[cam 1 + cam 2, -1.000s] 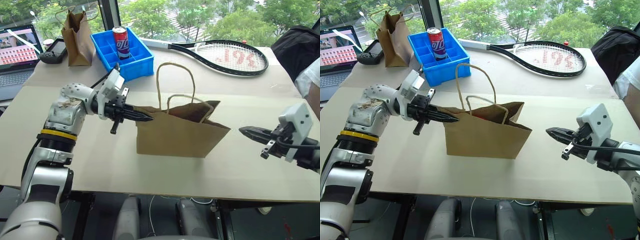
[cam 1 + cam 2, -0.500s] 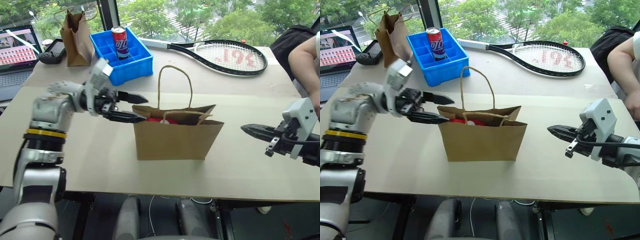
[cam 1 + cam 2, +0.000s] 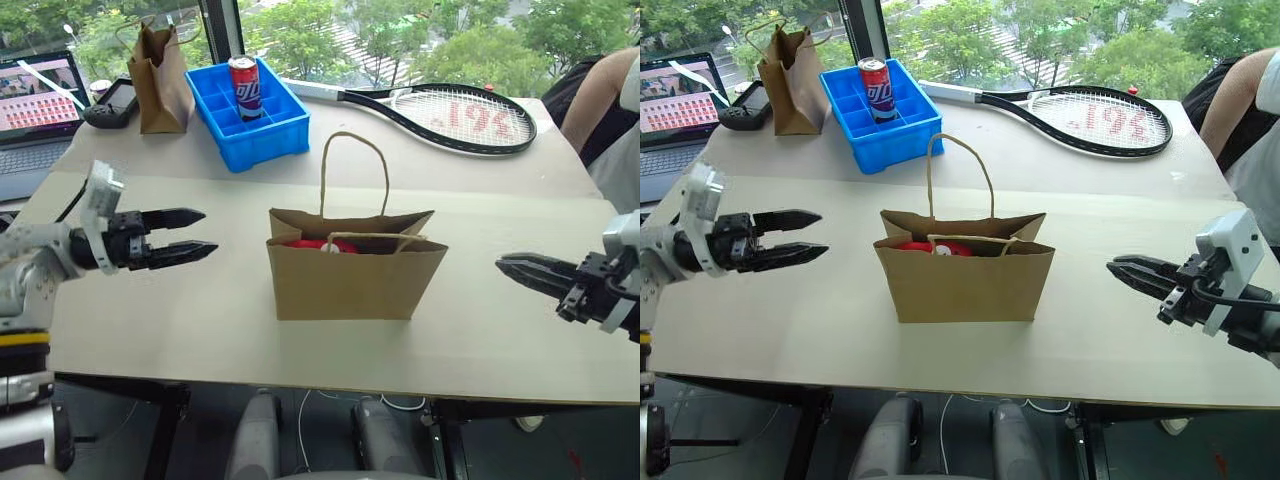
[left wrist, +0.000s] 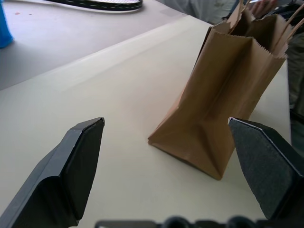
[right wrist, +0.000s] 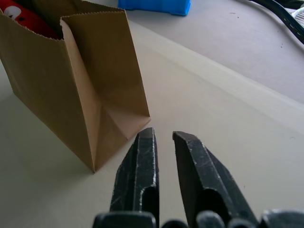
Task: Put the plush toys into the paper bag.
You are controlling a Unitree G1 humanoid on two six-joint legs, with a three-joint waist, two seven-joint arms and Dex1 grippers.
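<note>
The paper bag [image 3: 355, 275] stands upright in the middle of the table with its mouth open and one cord handle raised. A red plush toy [image 3: 315, 243] lies inside it, its top showing above the rim and also in the right wrist view [image 5: 19, 12]. My left gripper [image 3: 208, 231] hovers well to the left of the bag, wide open and empty, pointing at the bag's side [image 4: 223, 109]. My right gripper [image 3: 500, 264] hangs to the right of the bag, apart from it. Its fingers [image 5: 142, 161] are parted by a narrow gap with nothing between them.
At the back left stand a narrower dark paper bag [image 3: 160, 75], a blue tray [image 3: 270, 130] holding a can [image 3: 243, 87], a laptop [image 3: 35, 100] and a black device [image 3: 110, 100]. A tennis racket [image 3: 450, 110] lies at the back. A person's arm [image 3: 600, 100] shows at the far right.
My left gripper opened at the bag's left rim and drew away to the left. The bag settled upright. My right gripper's fingers parted slightly.
</note>
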